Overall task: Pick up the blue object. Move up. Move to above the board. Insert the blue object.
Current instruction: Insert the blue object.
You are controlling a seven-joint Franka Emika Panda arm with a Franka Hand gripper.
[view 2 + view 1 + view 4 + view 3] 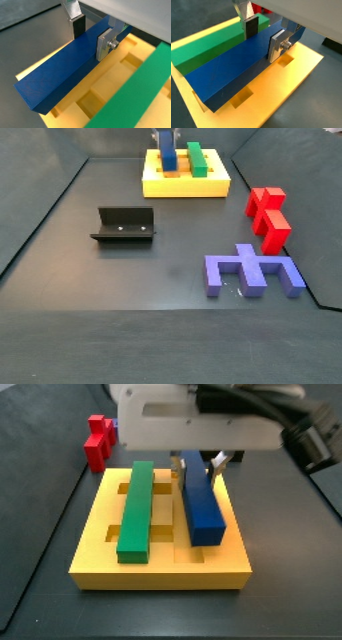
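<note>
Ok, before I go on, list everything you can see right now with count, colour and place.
blue object: one, saturated blue, in the air above the board, between the end effector's fingers.
green bar: one, green, lying on the board beside the blue object.
board: one, yellow-orange, at the far end of the floor in a side view.
red piece: one, red, on the floor apart from the board.
purple notched block: one, purplish, on the floor near the red piece.
fixture: one, dark, on the floor.
end effector: one, silver fingers with dark pads, over the board, either side of the blue object.
</note>
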